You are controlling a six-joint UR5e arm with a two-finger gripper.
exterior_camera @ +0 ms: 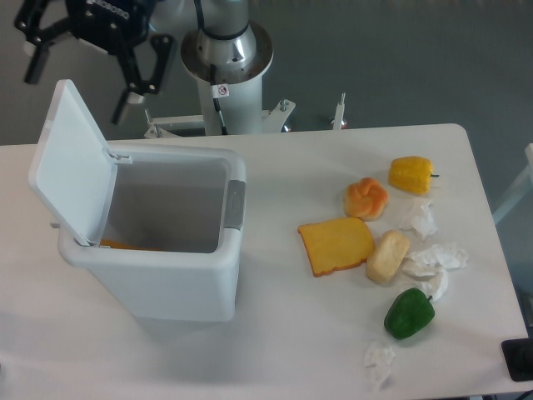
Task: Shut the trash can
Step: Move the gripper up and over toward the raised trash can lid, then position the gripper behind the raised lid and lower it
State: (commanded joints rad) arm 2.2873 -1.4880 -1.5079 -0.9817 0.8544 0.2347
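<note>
The trash can [179, 283] is a large white rectangular bin standing on the left of the white table. Its flat white lid [71, 162] is swung up on the left side, so the bin is open. A grey latch tab [236, 204] sits on its right rim. Something orange [129, 245] lies at the bottom inside. My gripper [79, 71] is black, at the top left, above and behind the raised lid. Its fingers are spread apart and hold nothing.
The robot base [226, 58] stands behind the table. On the right lie a yellow pepper [411, 174], an orange pastry [366, 197], a yellow slice [336, 245], a bread roll [388, 256], a green pepper [409, 313] and crumpled white paper [433, 260].
</note>
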